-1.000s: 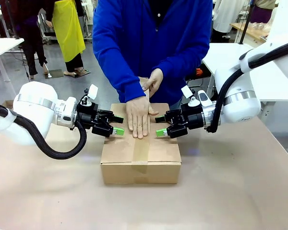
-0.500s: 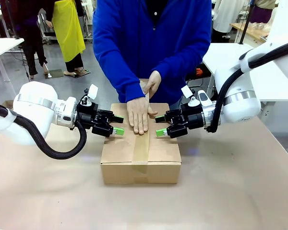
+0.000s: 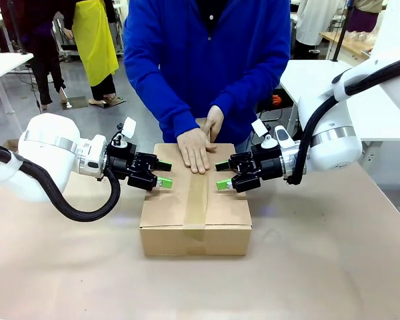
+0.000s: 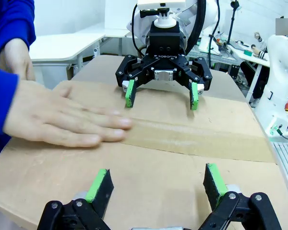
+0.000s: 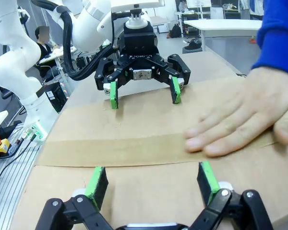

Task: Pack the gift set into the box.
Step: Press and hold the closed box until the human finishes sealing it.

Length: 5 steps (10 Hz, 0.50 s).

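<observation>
front view: the box sits closed at the middle of the tabletop, a tape strip along its top seam. the person's hand lies flat on the far end of the strip. the left claw and right claw press the flaps, fingers spread.

left wrist view: the left claw gapes, empty, over the lid.

right wrist view: the right claw is likewise spread.

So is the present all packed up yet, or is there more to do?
Nearly done, it looks like. The box is closed, with brown tape running along its top seam. In hand: the person's hand presses the tape flat at the far end, while the left gripper and right gripper, both open, rest on the flaps. Left: finishing the taping.
</observation>
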{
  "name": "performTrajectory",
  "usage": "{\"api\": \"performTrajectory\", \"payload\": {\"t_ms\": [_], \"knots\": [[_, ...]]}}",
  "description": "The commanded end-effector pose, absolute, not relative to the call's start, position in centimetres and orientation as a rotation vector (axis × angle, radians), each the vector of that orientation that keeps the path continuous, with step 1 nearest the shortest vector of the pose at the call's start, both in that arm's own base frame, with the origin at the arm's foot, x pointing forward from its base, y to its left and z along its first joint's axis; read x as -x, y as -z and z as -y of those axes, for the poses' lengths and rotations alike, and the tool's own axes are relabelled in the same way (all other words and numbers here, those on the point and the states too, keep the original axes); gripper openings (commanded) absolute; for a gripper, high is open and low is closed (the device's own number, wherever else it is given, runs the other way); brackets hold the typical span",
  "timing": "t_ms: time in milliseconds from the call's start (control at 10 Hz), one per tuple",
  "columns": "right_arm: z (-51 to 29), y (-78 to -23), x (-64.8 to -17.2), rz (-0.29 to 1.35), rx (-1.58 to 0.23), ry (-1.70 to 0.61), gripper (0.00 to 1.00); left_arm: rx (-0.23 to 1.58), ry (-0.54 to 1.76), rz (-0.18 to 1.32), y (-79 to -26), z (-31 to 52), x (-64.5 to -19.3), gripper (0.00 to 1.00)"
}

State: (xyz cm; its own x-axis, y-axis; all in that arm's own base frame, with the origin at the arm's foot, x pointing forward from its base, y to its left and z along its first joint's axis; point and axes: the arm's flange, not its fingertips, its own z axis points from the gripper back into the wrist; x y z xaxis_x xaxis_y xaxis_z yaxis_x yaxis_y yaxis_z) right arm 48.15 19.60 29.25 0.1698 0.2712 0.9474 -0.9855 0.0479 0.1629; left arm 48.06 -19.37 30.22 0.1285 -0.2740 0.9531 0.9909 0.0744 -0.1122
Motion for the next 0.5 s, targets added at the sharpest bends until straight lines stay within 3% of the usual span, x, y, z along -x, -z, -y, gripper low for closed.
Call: {"api": "performTrajectory", "payload": {"t_ms": [0,400], "knots": [[-19.74,-29.28,-48.16,0.897,-1.066,-1.188,1.0,1.016,1.202,0.943,-30.0,19.24,-47.96,1.0],[-19.74,-29.28,-48.16,0.897,-1.066,-1.188,1.0,1.016,1.202,0.943,-30.0,19.24,-47.96,1.0]]}}
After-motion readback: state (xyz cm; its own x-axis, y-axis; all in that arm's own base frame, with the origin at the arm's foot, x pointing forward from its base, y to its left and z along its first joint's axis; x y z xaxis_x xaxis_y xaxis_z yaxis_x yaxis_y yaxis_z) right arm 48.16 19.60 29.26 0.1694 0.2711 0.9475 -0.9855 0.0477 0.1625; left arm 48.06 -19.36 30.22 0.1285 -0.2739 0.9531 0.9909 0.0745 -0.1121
